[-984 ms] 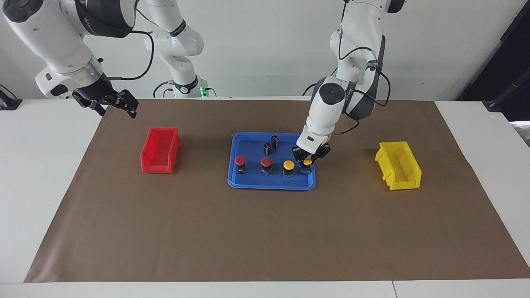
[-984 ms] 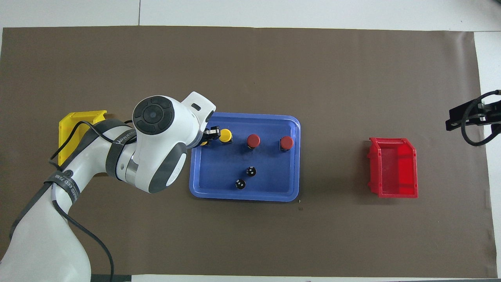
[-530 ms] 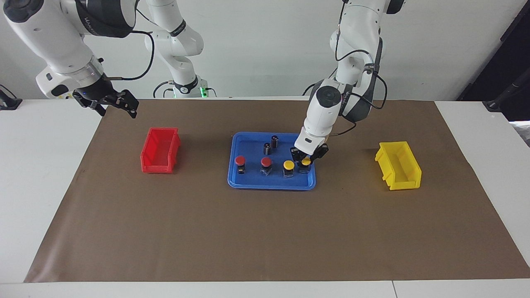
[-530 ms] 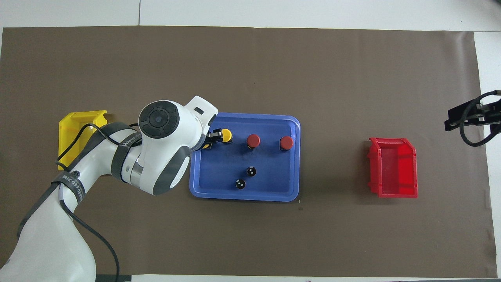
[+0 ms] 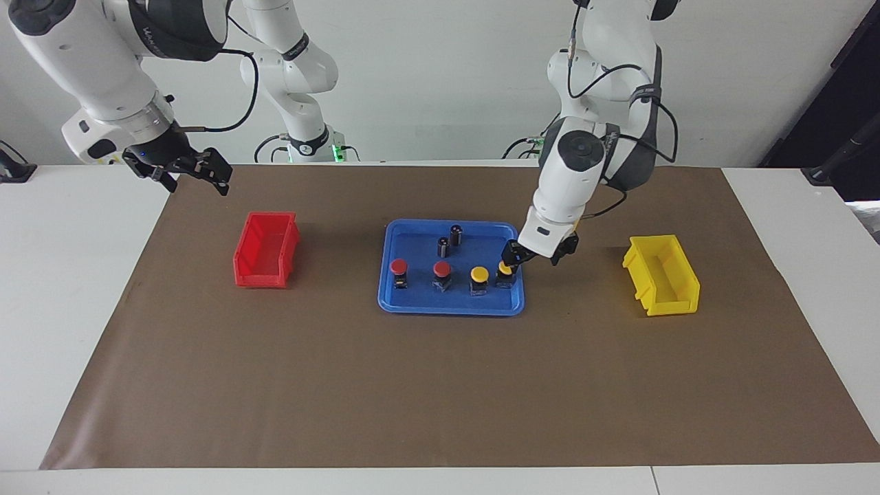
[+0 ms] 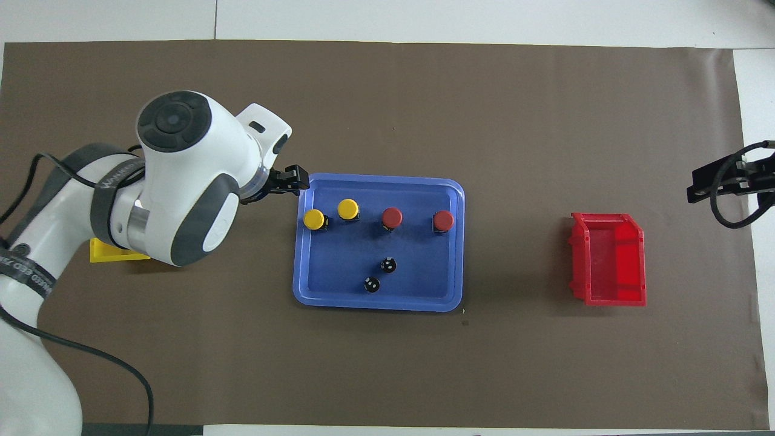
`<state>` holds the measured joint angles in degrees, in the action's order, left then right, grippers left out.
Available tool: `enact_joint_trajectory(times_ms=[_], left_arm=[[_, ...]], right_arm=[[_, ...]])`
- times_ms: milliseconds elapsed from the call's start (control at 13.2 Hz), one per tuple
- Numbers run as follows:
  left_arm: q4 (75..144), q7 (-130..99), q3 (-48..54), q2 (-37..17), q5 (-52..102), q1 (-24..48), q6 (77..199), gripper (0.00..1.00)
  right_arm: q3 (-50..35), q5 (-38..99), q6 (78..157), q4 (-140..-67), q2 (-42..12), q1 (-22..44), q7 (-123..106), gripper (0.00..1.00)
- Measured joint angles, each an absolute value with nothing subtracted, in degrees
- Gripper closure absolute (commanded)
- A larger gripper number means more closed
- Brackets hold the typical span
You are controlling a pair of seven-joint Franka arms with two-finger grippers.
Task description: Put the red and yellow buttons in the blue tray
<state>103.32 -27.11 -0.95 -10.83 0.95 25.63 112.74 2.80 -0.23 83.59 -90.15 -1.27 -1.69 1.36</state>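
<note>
On the blue tray (image 5: 450, 304) at mid-desk stood four buttons (image 6: 350, 209). Over its edge, the left gripper (image 5: 533, 254) hung released and empty; the right gripper (image 5: 182, 169) waited, open and empty. No writing was legible.

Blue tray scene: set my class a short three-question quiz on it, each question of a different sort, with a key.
1. How many capped buttons stand in the blue tray?
2. True or false: the left gripper holds a yellow button.
3. The right gripper waits nearest which? A) red bin B) yellow bin C) dark cylinders

Key: 1. Four: two red, two yellow. 2. False; it holds nothing. 3. A.
</note>
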Motion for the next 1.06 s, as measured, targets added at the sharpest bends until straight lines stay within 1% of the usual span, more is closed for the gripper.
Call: enact_joint_trajectory(times_ms=[227,530,681,1060], left_arm=[[102.21,-14.77,-1.40,-6.92,0.76,18.28,108.63,0.00],[101.26,-3.48,-1.61,-0.04,0.72,8.42,102.36,0.00],[100.14,-1.80,-1.62,1.31,0.72,6.26,100.02,0.00],[99.56,2.25,-1.59,3.26,0.72,4.86,97.71,0.00]], right_arm=[[2.80,-0.30,83.60,-90.16,-1.25,-1.69,1.36,0.00],[2.80,-0.32,83.60,-90.16,-1.24,-1.70,1.36,0.00],[2.80,-0.32,83.60,-90.16,-1.23,-1.70,1.36,0.00],[2.75,-0.32,83.61,-90.16,-1.23,-1.66,1.36,0.00]])
